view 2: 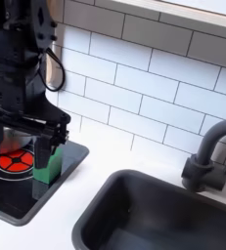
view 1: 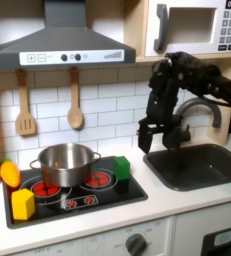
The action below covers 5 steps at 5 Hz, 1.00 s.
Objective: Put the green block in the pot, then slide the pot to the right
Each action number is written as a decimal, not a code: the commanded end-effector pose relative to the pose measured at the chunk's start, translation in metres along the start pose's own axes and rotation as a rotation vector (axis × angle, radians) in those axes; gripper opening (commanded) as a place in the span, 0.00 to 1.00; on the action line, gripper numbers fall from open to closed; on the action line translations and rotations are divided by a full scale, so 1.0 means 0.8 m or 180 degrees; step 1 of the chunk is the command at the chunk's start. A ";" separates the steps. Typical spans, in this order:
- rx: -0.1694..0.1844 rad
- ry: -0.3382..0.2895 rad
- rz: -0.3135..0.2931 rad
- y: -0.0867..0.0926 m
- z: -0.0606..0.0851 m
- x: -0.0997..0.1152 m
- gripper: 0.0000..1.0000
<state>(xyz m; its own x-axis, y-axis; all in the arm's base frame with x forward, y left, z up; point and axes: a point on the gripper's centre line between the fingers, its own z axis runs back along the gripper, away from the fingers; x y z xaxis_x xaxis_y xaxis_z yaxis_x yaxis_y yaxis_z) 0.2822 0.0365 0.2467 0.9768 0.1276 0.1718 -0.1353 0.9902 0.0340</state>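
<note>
1. The green block (view 1: 121, 167) was seen on the back right corner of the black stove (view 1: 75, 199), resting on the stove surface, outside the pot (view 1: 65, 163).
2. The pot was placed on the back of the stove, over the burners, just to the block's left in the first exterior view; nothing could be made out inside it.
3. In the first exterior view the tool (view 1: 150, 139) was found hanging in the air between the stove and the sink (view 1: 195, 166), above and to the right of the block, and no contact with the block was seen.
4. In the second exterior view the tool (view 2: 48, 140) was seen just above the block (view 2: 49, 166), with nothing held; the jaws stood wide open.
5. The first step, the pickup of the block, was judged to be in hand and not yet done.
6. The next move was judged to call for the tool to be lowered straight over the block with the jaws spread enough to take its sides, then closed.
7. After that, a lift and a short carry to the pot's open mouth were expected to be needed, before the pot could be pushed along the stove.
8. A yellow block (view 1: 23, 204) and an orange-yellow toy (view 1: 9, 173) were left at the stove's left edge in the first exterior view, well apart from the tool.
</note>
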 end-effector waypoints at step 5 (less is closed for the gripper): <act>0.0047 -0.0042 0.0001 0.001 -0.048 0.079 1.00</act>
<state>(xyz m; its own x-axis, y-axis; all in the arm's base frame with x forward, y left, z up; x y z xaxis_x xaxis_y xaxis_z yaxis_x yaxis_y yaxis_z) 0.3493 0.0511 0.2207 0.9724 0.1396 0.1871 -0.1505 0.9875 0.0458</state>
